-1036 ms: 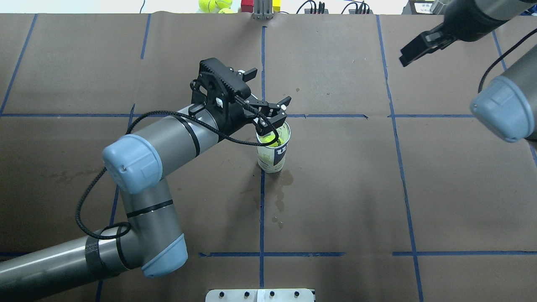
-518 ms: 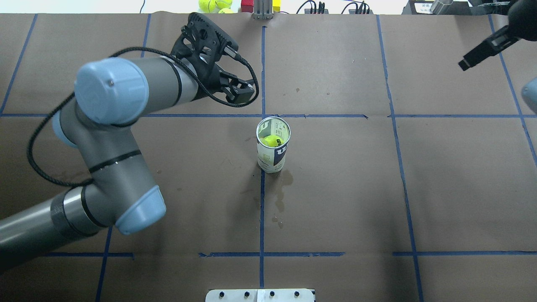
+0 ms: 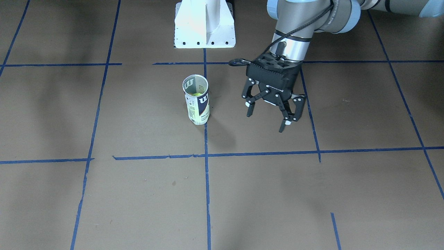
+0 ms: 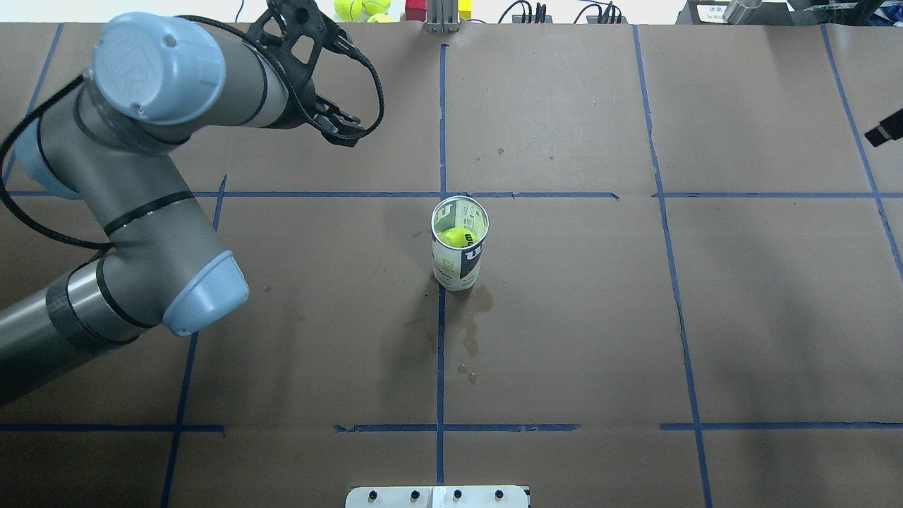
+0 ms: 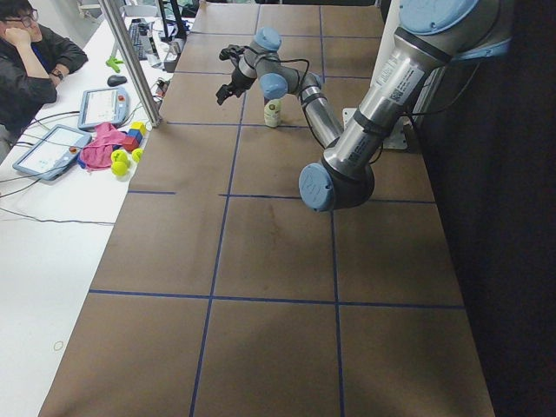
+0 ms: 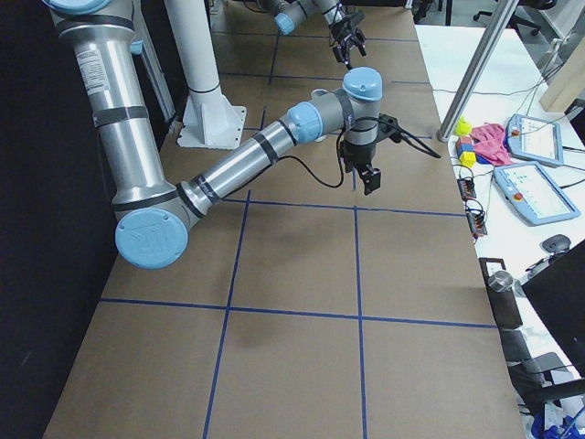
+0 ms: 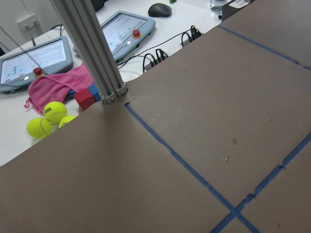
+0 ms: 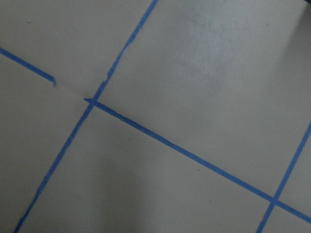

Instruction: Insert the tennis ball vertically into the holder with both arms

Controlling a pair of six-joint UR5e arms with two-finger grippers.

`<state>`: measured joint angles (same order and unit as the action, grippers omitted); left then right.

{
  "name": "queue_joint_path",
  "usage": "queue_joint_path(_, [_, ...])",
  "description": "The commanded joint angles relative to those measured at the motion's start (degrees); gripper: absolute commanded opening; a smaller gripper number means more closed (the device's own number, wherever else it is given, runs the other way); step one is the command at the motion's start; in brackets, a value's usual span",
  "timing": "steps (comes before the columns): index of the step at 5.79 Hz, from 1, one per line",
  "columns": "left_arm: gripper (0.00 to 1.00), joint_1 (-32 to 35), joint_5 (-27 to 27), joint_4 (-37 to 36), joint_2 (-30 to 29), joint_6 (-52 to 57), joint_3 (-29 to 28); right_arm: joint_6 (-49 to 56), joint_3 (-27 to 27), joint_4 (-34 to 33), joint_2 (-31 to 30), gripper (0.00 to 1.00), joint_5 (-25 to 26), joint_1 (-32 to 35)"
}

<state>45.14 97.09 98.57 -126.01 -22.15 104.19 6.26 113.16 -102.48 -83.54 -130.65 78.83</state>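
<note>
The holder (image 4: 459, 259) is a clear can with a white and navy label, and it stands upright and alone at the table's centre. A yellow tennis ball (image 4: 457, 237) sits inside it. The can also shows in the front-facing view (image 3: 196, 104) and the left view (image 5: 273, 113). My left gripper (image 4: 342, 130) is open and empty, raised well to the can's far left. Its fingers are spread in the front-facing view (image 3: 265, 122). Of my right gripper, only a black tip (image 4: 885, 134) shows at the right edge, far from the can. It is open.
The white pedestal base (image 3: 204, 24) stands at the robot's side of the table. Spare tennis balls (image 7: 55, 111), a red block (image 7: 86, 98), a pink cloth and an aluminium post (image 7: 92, 48) sit at the far edge. A dark stain (image 4: 469, 339) marks the paper near the can.
My left gripper has moved away from above the can and swung back to the far left, leaving the ball inside. My right gripper has drawn away to the right edge.
</note>
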Motion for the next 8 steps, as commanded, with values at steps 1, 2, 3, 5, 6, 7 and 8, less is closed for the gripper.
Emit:
queue_joint_path(1, [1.0, 7.73, 9.21, -10.12, 0.5, 3.78, -0.04, 0.42, -0.13, 0.09, -9.4, 1.0, 0.13, 3.51])
queue_joint_path(2, [1.0, 12.91, 15.61, -11.29, 3.2, 3.78, 0.04, 0.16, -1.69, 0.0, -13.36, 1.0, 0.22, 4.48])
queue_joint_path(3, [1.0, 18.44, 20.11, -11.91, 6.88, 3.69, 0.05, 0.24, -5.45, 0.0, -13.83, 1.0, 0.13, 6.32])
queue_joint_path(5, [1.0, 26.28, 22.17, -11.83, 18.3, 3.69, -2.57, 0.25, -9.53, 0.87, -14.1, 1.0, 0.04, 7.56])
queue_joint_path(6, [1.0, 28.41, 25.92, -9.74, 23.65, 9.09, -3.81, -0.02, -9.62, 0.88, -14.1, 1.0, -0.04, 7.56])
queue_joint_path(7, [1.0, 30.17, 28.74, -9.8, 31.19, 16.45, -5.04, -0.11, -9.71, 0.88, -14.02, 1.0, -0.13, 7.56])
queue_joint_path(8, [1.0, 35.06, 30.08, -12.76, 31.7, 16.7, -7.66, -0.02, -10.14, 0.88, -13.93, 1.0, -0.22, 7.56])
